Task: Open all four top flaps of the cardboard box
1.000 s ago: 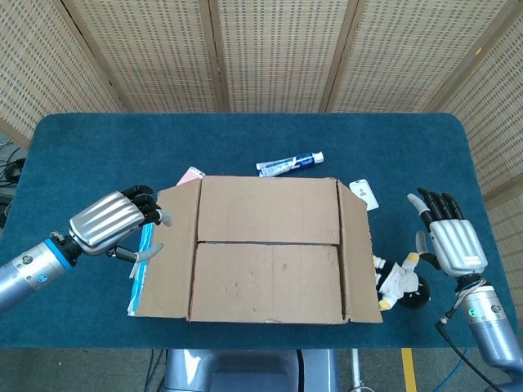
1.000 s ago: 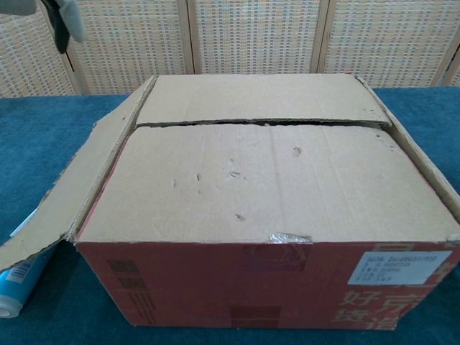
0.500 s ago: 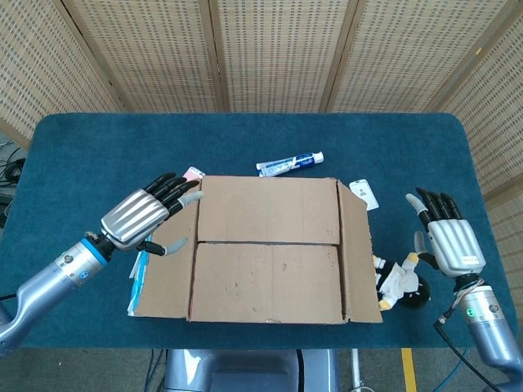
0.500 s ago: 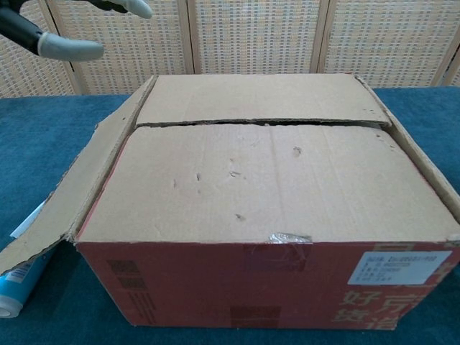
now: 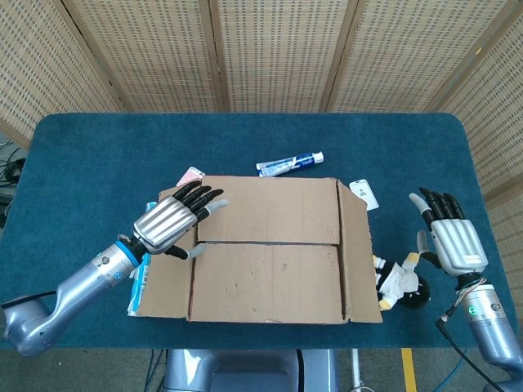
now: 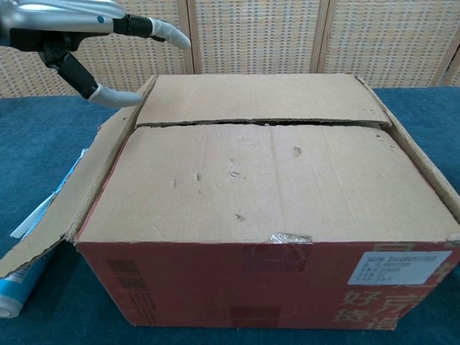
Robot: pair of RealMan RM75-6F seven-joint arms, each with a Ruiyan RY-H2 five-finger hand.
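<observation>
Box: the cardboard box (image 5: 268,249) is sitting in the middle of the blue worktop (image 5: 98,155), red-printed front wall facing the chest camera.
Long flaps: the far flap (image 5: 268,209) and the near flap (image 5: 265,282) are lying flat and closed, meeting along a seam across the top.
Side flaps: the left side flap (image 5: 166,278) and the right side flap (image 5: 359,253) are folded outward, sloping down away from the box.
Left hand: the left hand (image 5: 169,224) is hovering palm-down over the left end of the box, fingers (image 5: 204,198) spread wide and reaching over the far flap's corner, holding nothing; whether they are touching the cardboard I cannot tell.
Right hand: the right hand (image 5: 452,237) is waiting well to the right of the box, fingers straight, slightly apart and empty.
Nearby: a toothpaste tube (image 5: 290,162) is lying behind the box; a small toy figure (image 5: 398,282) is lying just beside the right side flap; a blue-and-white packet (image 6: 18,291) is poking out under the left side flap.
</observation>
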